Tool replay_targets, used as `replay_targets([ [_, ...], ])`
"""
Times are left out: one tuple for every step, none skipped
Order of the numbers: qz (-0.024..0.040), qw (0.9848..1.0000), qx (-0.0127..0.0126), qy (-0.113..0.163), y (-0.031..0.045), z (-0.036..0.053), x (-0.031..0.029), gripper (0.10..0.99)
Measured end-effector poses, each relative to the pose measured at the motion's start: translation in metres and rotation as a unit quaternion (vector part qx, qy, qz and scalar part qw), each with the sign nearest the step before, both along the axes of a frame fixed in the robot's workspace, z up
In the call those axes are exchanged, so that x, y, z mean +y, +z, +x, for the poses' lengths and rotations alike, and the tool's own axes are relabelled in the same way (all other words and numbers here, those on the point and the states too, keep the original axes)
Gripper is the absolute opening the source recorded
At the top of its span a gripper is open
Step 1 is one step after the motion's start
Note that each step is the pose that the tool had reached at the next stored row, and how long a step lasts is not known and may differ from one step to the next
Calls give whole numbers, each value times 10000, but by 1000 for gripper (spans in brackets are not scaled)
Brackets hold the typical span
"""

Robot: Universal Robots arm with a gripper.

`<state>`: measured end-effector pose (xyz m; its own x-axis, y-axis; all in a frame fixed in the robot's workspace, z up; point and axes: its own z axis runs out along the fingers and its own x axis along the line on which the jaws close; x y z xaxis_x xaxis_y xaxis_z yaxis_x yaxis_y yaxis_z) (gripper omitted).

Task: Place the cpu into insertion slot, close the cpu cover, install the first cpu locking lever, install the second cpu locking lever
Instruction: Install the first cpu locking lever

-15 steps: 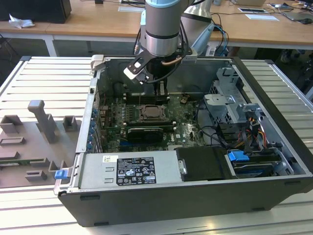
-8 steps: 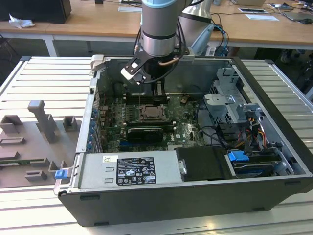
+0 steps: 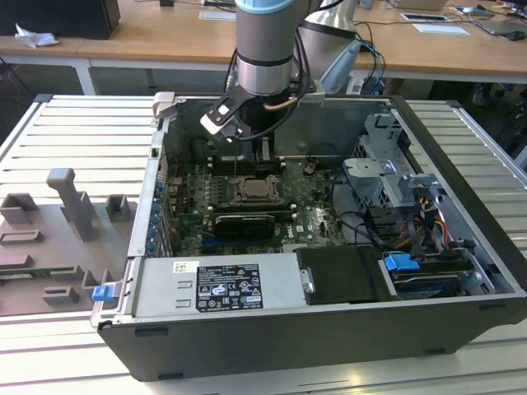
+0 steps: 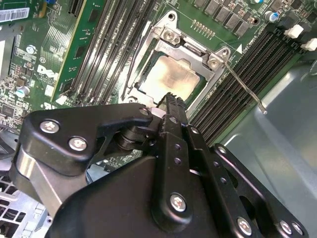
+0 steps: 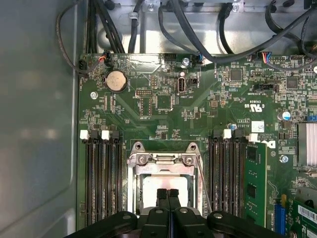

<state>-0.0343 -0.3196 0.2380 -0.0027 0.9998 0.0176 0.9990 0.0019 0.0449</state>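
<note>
My gripper [image 5: 167, 191] is closed: two matte black fingers pressed flat together, nothing between them. Directly under the tips lies the cpu [image 4: 171, 77], a flat square of pale, brushed silvery-beige metal seated in the insertion slot [image 3: 257, 189]. Whether the tips touch it I cannot tell. The cpu cover [image 4: 190, 49] is down around it, a thin stamped steel frame with a big square window that leaves the chip's face bare. Screws show at the cover's corners just ahead of my tips. To one side of my jaws a locking lever [image 4: 242, 84] — a thin bent wire rod — angles out across the long black memory slots [image 4: 114, 44]. These ridged slots flank the socket on both sides of my fingers, set in the glossy green motherboard [image 5: 163, 114].
</note>
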Motion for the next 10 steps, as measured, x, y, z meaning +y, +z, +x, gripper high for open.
replay_targets([
  [0,10000,0,0,0,-7,0,106],
  [0,10000,0,0,0,-11,0,106],
  [0,10000,0,0,0,-17,0,106],
  [0,10000,0,0,0,-24,0,106],
  [0,10000,0,1,1,-25,0,106],
  [0,10000,0,0,3,-26,0,106],
  [1,10000,0,0,4,-26,0,106],
  [-1,10000,1,0,11,-26,0,106],
  [-1,10000,0,0,20,-26,0,106],
  [0,10000,0,0,34,-26,0,106],
])
